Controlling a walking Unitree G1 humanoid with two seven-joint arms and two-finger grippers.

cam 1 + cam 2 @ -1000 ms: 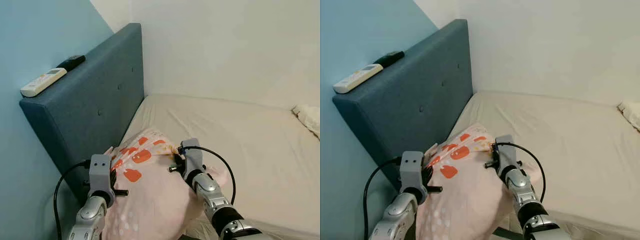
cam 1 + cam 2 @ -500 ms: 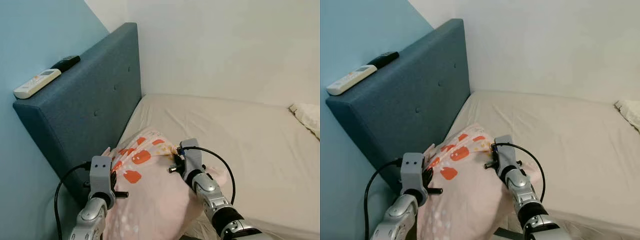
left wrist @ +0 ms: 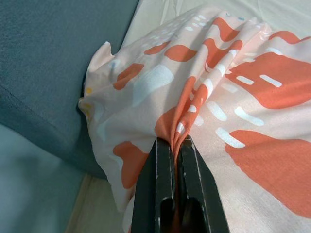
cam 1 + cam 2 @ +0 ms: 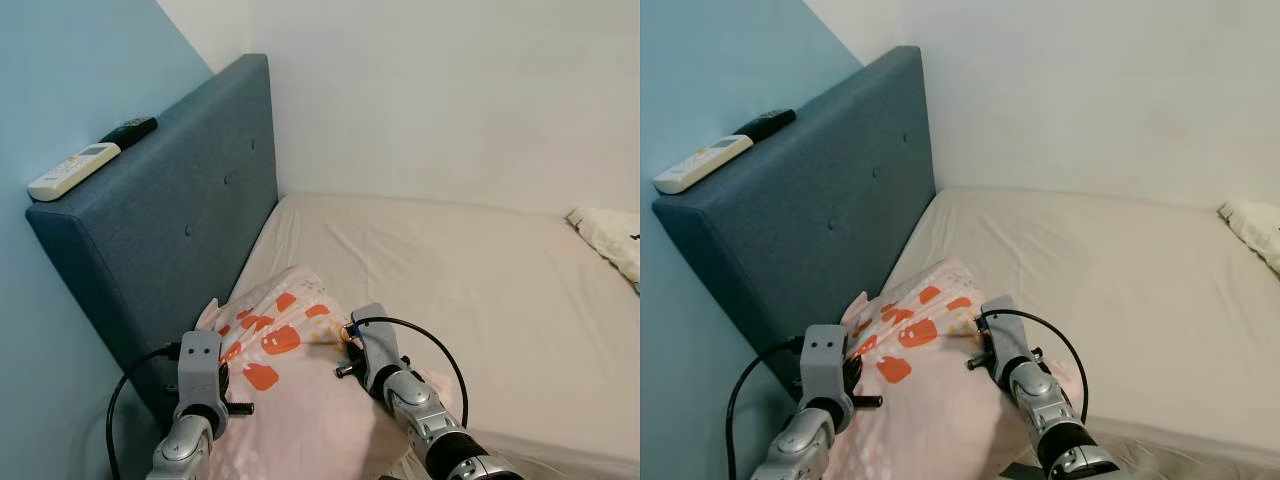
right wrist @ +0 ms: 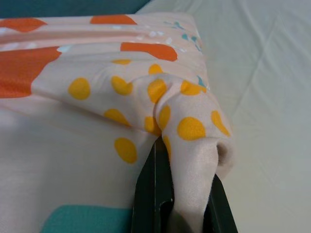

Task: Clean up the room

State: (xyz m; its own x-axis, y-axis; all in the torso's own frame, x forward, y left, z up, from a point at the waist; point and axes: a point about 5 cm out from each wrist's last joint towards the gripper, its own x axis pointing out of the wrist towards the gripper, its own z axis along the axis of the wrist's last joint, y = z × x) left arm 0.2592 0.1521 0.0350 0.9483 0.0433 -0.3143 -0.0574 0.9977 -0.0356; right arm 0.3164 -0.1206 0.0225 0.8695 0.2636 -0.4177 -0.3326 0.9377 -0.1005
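Note:
A pale pink pillow [image 4: 290, 395] with orange patches and yellow dots lies at the head end of the bed, its far corner close to the blue headboard [image 4: 170, 215]. My left gripper [image 3: 176, 145] is shut on a fold of the pillow's cloth on its left side. My right gripper [image 5: 182, 160] is shut on a bunched corner of the same pillow on its right side. In the eye views both arms reach in from below, the left gripper [image 4: 222, 375] and the right gripper [image 4: 345, 345] holding the pillow between them.
The beige mattress [image 4: 480, 270] stretches right to a crumpled white cloth [image 4: 610, 235] at its far edge. A white remote [image 4: 72, 170] and a black remote [image 4: 127, 130] lie on top of the headboard. White walls stand behind, a blue wall to the left.
The pillow has moved down a little with both grippers still shut on it. The camera has shifted a little as well.

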